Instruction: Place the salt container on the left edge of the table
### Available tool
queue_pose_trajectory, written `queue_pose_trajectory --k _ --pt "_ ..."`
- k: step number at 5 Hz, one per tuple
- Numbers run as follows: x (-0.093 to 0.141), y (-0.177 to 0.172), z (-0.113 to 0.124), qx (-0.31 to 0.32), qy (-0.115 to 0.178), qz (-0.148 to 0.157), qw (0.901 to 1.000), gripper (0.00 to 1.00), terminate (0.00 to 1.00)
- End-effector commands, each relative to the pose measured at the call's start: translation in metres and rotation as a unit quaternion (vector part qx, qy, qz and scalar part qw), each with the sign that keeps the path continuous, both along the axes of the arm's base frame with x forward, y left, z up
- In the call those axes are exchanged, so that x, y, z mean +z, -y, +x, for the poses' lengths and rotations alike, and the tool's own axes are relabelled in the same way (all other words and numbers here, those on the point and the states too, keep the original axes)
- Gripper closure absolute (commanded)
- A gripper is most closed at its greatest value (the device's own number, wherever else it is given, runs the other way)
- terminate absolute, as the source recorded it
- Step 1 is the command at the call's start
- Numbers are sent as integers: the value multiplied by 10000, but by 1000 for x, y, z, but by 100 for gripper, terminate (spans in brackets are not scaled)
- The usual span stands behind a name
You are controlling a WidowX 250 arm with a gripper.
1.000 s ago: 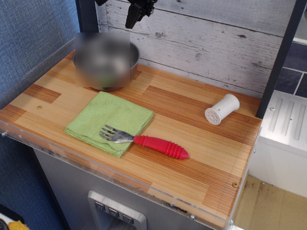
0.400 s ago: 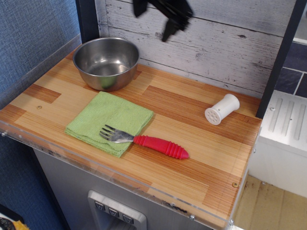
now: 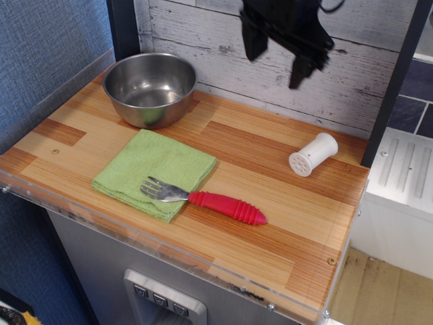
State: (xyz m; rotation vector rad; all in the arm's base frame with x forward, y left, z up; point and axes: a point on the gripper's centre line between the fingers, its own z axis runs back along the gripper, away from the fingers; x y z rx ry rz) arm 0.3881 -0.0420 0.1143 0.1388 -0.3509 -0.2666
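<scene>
A steel bowl (image 3: pixel 149 88) sits at the far left of the desk (image 3: pixel 284 250). In front of it lies a green cloth (image 3: pixel 145 169), with a red-handled fork (image 3: pixel 206 200) resting across its near edge. Further right, the black hand (image 3: pixel 276 59) hangs above the back edge, fingers spread wide, holding nothing. Below it, near the right edge, the salt container (image 3: pixel 312 154) lies on its side.
</scene>
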Motion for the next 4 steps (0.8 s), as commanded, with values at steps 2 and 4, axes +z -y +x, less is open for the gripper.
queue_pose_trajectory --k 2,4 --pt "-41 53 -11 -1317 -399 139 9904 0 0" --pt "-57 61 -7 -1586 -468 203 9860 0 0"
